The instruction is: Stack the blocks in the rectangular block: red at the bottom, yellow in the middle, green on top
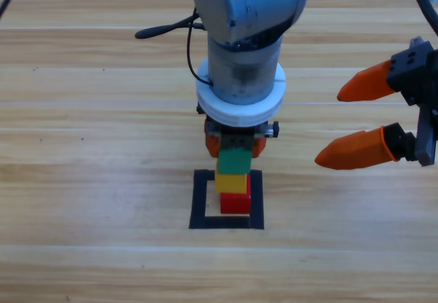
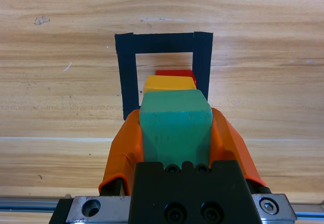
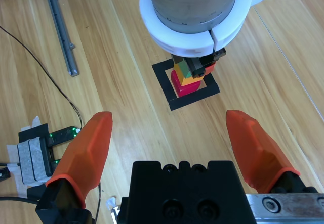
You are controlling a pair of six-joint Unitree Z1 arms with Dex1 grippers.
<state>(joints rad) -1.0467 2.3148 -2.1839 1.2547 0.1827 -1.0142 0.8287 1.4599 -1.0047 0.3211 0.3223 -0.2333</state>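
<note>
Placing the green cube is the step in hand: the left claw is closed on it, seated on yellow, which sits on red inside the tape outline. Next move calls for opening the jaws and lifting straight up. Right claw waits wide open, empty, right of the outline.

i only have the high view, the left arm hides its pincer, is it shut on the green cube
Observer: Yes. In the left wrist view the left pincer has both jaws against the sides of the green cube.
Operator: is green sitting on yellow
Observer: It looks so; in the right wrist view the yellow cube sits directly under it, over the red cube.
Operator: right pincer holding anything
Observer: No. The right pincer is open with only bare table between its jaws.
</note>
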